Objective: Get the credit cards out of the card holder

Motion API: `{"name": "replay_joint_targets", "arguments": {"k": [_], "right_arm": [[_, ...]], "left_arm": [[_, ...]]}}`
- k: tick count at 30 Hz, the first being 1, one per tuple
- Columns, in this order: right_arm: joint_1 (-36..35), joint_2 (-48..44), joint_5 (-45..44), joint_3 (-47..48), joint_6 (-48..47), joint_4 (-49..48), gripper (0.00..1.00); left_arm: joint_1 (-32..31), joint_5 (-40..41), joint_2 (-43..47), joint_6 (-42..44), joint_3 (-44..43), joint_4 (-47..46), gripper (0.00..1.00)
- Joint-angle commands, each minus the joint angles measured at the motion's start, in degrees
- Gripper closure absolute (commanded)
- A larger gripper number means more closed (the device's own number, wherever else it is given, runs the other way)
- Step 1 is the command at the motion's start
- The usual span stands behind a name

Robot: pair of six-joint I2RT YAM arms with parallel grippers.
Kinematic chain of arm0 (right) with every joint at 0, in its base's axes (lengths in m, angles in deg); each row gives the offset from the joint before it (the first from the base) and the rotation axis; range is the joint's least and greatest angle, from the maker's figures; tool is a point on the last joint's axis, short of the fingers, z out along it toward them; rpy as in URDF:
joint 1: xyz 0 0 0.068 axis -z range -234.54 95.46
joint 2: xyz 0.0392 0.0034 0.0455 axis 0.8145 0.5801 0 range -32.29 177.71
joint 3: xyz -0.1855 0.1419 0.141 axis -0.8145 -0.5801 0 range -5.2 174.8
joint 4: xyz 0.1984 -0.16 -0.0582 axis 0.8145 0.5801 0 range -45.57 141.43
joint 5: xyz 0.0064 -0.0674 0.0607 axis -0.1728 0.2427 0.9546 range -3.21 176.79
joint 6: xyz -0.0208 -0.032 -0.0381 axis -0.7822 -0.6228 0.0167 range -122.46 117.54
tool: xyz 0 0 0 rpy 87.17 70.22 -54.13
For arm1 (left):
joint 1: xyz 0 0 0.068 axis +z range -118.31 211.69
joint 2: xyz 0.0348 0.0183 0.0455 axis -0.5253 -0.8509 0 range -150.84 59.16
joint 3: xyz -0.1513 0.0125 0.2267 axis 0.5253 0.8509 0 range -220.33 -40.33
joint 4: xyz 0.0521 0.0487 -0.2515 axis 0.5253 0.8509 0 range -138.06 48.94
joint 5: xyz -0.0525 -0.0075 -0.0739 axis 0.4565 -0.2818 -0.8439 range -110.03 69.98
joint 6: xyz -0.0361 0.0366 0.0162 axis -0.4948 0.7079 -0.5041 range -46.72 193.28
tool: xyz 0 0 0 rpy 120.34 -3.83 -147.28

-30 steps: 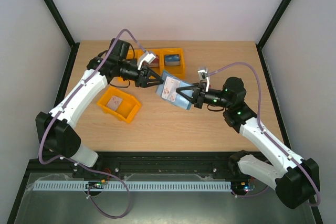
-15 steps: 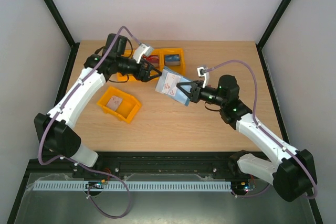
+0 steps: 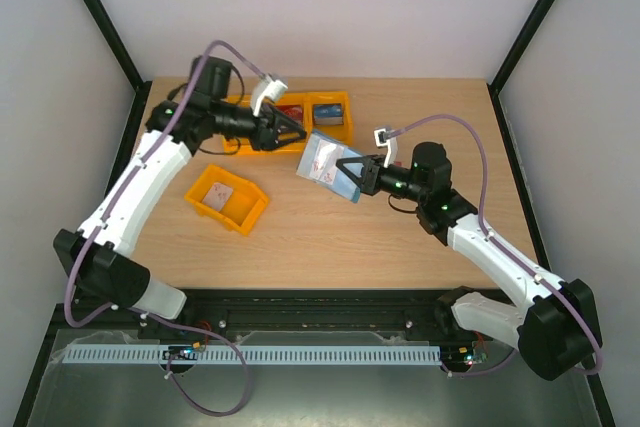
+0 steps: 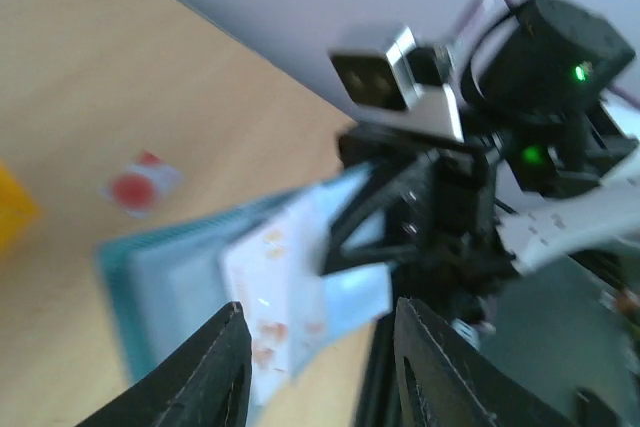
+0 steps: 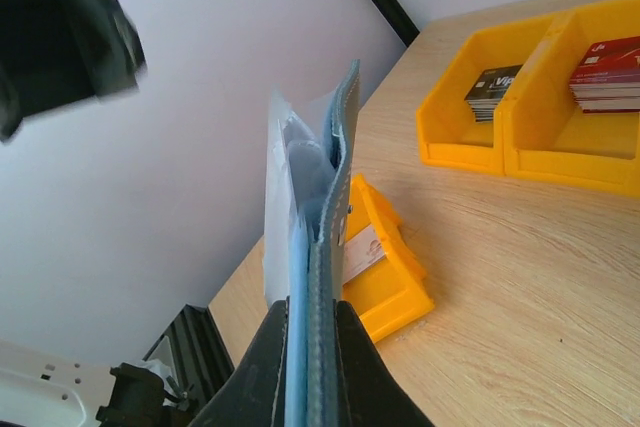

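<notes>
- right gripper (image 3: 346, 175): jaws clamped on card holder (image 3: 322, 159), held aloft on edge.
- left gripper (image 3: 299, 134): jaws part open, empty, at holder's 10 o'clock.
- 1 pale card (image 4: 272, 282): protrudes from holder.

We see the teal card holder (image 5: 322, 277) open and upright above the table, mid-frame. A pale, pink-marked card (image 4: 268, 282) pokes from its pocket. A white, red-dotted card (image 4: 140, 184) lies on the table, left.
</notes>
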Motion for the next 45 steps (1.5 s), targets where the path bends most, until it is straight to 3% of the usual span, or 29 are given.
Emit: {"name": "replay_joint_targets", "arguments": {"k": [1,10,19,23,26,27,38,45], "right_arm": [[-0.42,-0.54,1.37,2.35,0.25,-1.19,0.98],[-0.42,-1.78,4.29,2.18,0.09,-2.77,0.98],[-0.42,-2.78,9.34,1.05,1.57,-8.40,0.98],[-0.42,-2.30,8.33,0.85,1.54,-8.73,0.98],[-0.42,-1.88,7.55,0.81,0.77,-7.99,0.98],[-0.42,-2.03,7.39,0.78,0.43,-7.75,0.98],[1.45,-3.20,-1.84,2.61,-8.50,10.19,0.98],[6.17,-0.88,-1.73,1.51,-7.29,13.02,0.98]], "left_arm": [[-4.15,-8.13,-1.73,-1.79,4.34,0.06,0.59],[-5.22,-1.83,-2.71,-2.76,8.08,-2.81,0.54],[-6.64,-2.33,-3.14,-1.83,9.83,-3.24,0.53],[-8.35,-7.06,-3.74,-0.04,8.98,-1.60,0.64],[-8.38,-9.85,-3.78,1.20,7.64,-0.22,0.94],[-8.24,-9.48,-3.65,1.97,7.14,0.63,0.97],[1.83,-7.29,0.16,7.01,8.13,3.84,0.98],[4.64,0.62,0.09,11.29,7.80,7.03,0.98]]}}
